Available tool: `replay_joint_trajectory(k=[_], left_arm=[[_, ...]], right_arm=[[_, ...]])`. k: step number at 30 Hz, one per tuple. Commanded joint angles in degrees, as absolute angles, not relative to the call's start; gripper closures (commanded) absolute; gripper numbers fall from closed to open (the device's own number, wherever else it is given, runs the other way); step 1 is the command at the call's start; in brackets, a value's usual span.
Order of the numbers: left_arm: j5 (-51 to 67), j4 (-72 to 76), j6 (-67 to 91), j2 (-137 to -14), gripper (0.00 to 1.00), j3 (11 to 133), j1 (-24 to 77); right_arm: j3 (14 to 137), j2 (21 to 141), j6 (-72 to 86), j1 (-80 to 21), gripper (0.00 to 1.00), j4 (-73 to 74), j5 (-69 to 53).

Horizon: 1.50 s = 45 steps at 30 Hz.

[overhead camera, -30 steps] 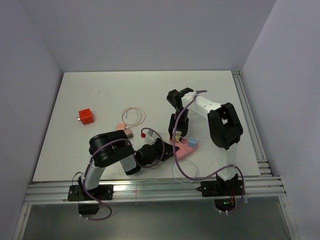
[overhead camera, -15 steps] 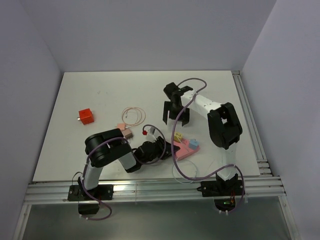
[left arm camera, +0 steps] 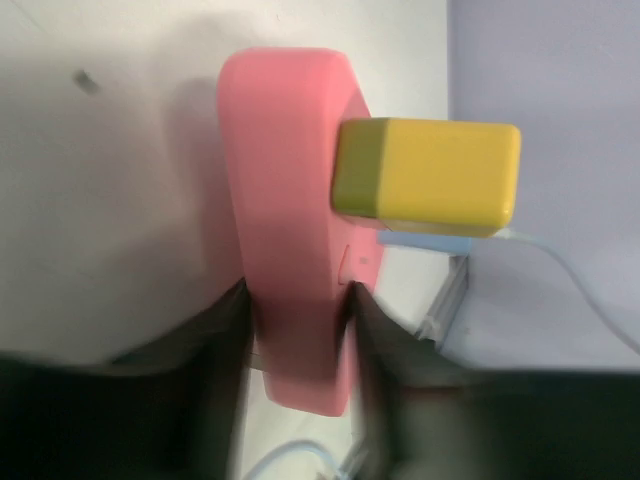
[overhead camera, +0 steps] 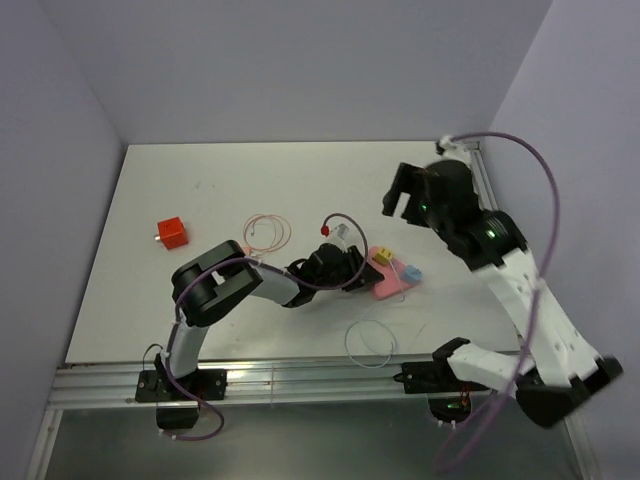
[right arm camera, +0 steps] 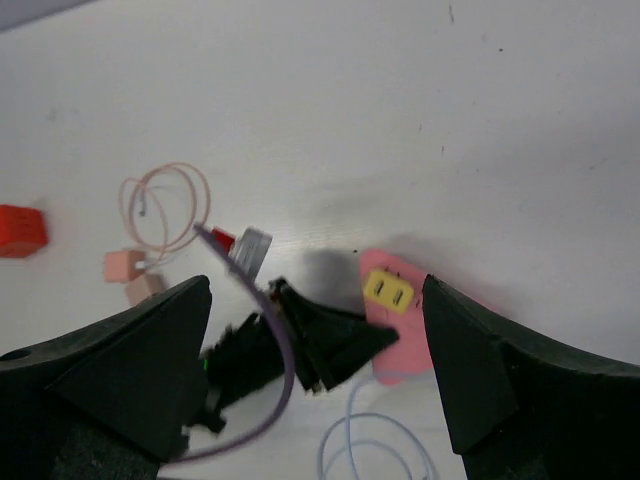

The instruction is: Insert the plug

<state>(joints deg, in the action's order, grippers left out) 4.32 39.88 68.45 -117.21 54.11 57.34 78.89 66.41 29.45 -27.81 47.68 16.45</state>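
A pink power strip [overhead camera: 388, 282] lies right of centre on the table. A yellow plug [overhead camera: 381, 256] sits on its top face, and a light blue plug [overhead camera: 411, 272] with a thin cable sits beside it. My left gripper [overhead camera: 352, 272] is opening around the strip's near end. In the left wrist view both fingers [left arm camera: 225, 330] straddle the pink strip [left arm camera: 290, 200], and the yellow plug [left arm camera: 425, 175] stands out from it. My right gripper [overhead camera: 403, 193] hangs open high above the table with nothing in it. The right wrist view looks down on the yellow plug [right arm camera: 389, 291] between its spread fingertips.
A red cube [overhead camera: 171, 233] rests at the left. A thin pink cable coil [overhead camera: 268, 232] lies left of centre. A pale cable loop [overhead camera: 371, 343] lies in front of the strip. A rail [overhead camera: 500, 250] runs along the table's right edge.
My right gripper opened, let go of the yellow plug, then rose and swung back to the right. The left arm slid the pink strip right and farther away.
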Motion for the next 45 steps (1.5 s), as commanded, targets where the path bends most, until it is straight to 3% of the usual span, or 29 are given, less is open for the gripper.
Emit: replay_joint_trajectory(k=[1, 2, 3, 6, 12, 19, 24, 30, 35, 38, 42, 45], left_arm=[[2.56, 13.45, 57.74, -120.08, 0.36, 51.60, 52.40], [1.77, 13.45, 57.40, -118.75, 0.36, 51.33, 51.86], [1.06, 10.66, 55.74, -117.61, 0.19, 51.50, 51.33], [-1.65, 5.29, 52.75, -113.48, 0.01, 52.56, 49.84], [-1.58, 3.88, 49.40, -97.40, 0.01, 44.57, 48.78], [-11.76, -19.65, 55.27, -77.90, 0.00, 42.27, 47.47], [-12.22, -34.17, 53.81, -70.51, 0.00, 43.50, 37.28], [-17.76, -38.06, 51.60, -62.06, 0.00, 44.29, 22.87], [-16.10, -36.48, 52.92, -63.10, 0.01, 48.68, 5.58], [-17.30, -37.44, 51.60, -70.11, 0.01, 56.05, -2.44], [-23.98, -43.85, 49.66, -87.48, 0.00, 71.14, -6.41], [-24.18, -42.19, 47.99, -94.45, 0.00, 75.92, -7.03]], right_arm=[[72.18, 55.94, 29.79, -27.69, 0.07, 47.29, 13.46], [71.11, 54.16, 30.23, -27.69, 0.07, 47.46, 12.23], [70.32, 52.75, 30.67, -27.60, 0.06, 47.72, 11.17], [67.77, 49.84, 31.46, -27.60, 0.05, 48.25, 7.65], [66.09, 49.83, 30.24, -27.60, 0.05, 46.94, 7.29], [64.52, 53.60, 28.48, -27.60, 0.06, 44.30, 2.73], [62.67, 55.02, 27.78, -27.69, 0.11, 41.93, 0.27], [60.82, 56.42, 27.86, -27.86, 0.15, 39.73, -4.82], [60.29, 57.66, 29.27, -32.94, 0.17, 37.88, -3.34], [60.38, 58.80, 29.79, -36.37, 0.17, 36.65, -2.99], [59.33, 60.99, 29.97, -38.58, 0.17, 34.20, -4.04], [58.45, 61.87, 29.36, -39.20, 0.16, 32.88, -4.92]])
